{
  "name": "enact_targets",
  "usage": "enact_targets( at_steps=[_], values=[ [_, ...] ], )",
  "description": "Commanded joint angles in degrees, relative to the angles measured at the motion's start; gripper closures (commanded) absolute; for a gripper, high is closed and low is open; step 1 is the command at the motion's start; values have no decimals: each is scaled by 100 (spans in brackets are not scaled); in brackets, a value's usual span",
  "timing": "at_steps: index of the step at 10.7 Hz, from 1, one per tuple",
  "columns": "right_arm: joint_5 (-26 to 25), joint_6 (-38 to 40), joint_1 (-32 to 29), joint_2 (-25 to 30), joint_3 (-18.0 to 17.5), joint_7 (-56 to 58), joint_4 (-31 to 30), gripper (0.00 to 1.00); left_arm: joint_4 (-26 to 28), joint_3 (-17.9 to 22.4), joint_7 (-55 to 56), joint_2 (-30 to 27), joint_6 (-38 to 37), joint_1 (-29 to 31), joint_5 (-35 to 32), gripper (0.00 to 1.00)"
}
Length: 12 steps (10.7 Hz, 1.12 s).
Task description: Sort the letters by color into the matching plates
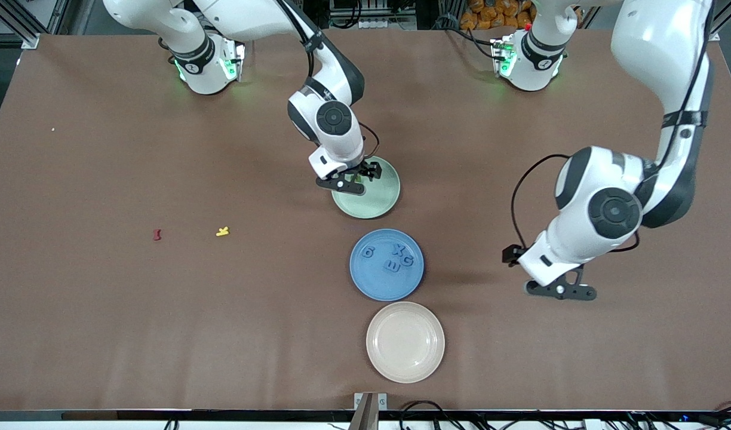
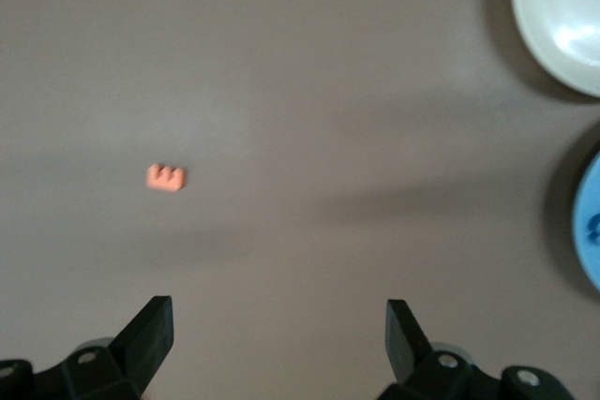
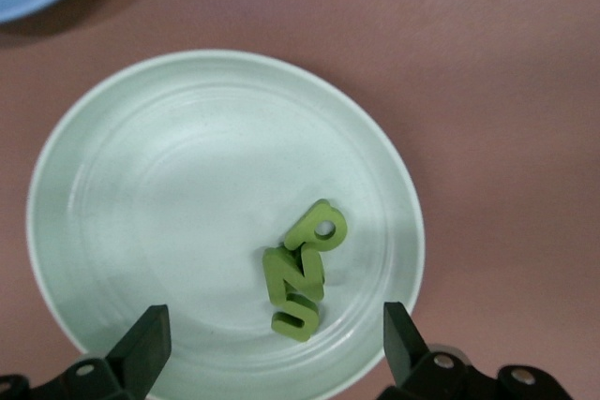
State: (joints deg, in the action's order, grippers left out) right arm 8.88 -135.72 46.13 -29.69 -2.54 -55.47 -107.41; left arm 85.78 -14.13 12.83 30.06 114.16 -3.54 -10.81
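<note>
The right gripper (image 3: 272, 348) hangs over the mint green plate (image 1: 382, 206), jaws apart and empty above a stack of green letters (image 3: 305, 269) lying in it; four blue letters (image 1: 391, 258) lie in the blue plate (image 1: 365, 280). The left gripper (image 2: 279, 336) moves over bare table (image 1: 103, 328), jaws apart, near an orange letter (image 2: 166, 177). The foam pieces look featherlight, soft and thin, so a pinch across their flat edges should suit best.

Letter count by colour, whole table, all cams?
Blue letters: 4
Green letters: 3 showing; they overlap in a pile, which could hide another
Red letter: 1
Yellow letter: 1
Orange letter: 1
Total: 10 visible
</note>
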Motion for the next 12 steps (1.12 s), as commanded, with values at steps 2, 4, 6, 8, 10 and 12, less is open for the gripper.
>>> enact_targets(
  at_steps=[2,4,6,8,10,12],
  values=[
    [-114,861,-315,832,-27,-78,-78,0,764,796,-674,-957,-420,98,727,0],
    [-105,1231,-561,1245,-36,-25,-78,0,1229,1471,-1490,-1352,-438,73,1140,0],
    [-97,1600,-824,1667,-36,202,-69,0,1345,1711,-1688,-1642,-438,82,1265,0],
    [-88,1978,-1079,2071,-44,361,-43,0,1345,1712,-1635,-1976,-447,125,1265,0],
    [-88,2460,-1552,2327,-228,668,184,0,1337,1703,-1617,-2441,-674,117,1265,0],
    [-88,3136,-2036,2389,-422,879,675,0,1415,1712,-1251,-2985,-1130,160,1265,0]
  ],
)
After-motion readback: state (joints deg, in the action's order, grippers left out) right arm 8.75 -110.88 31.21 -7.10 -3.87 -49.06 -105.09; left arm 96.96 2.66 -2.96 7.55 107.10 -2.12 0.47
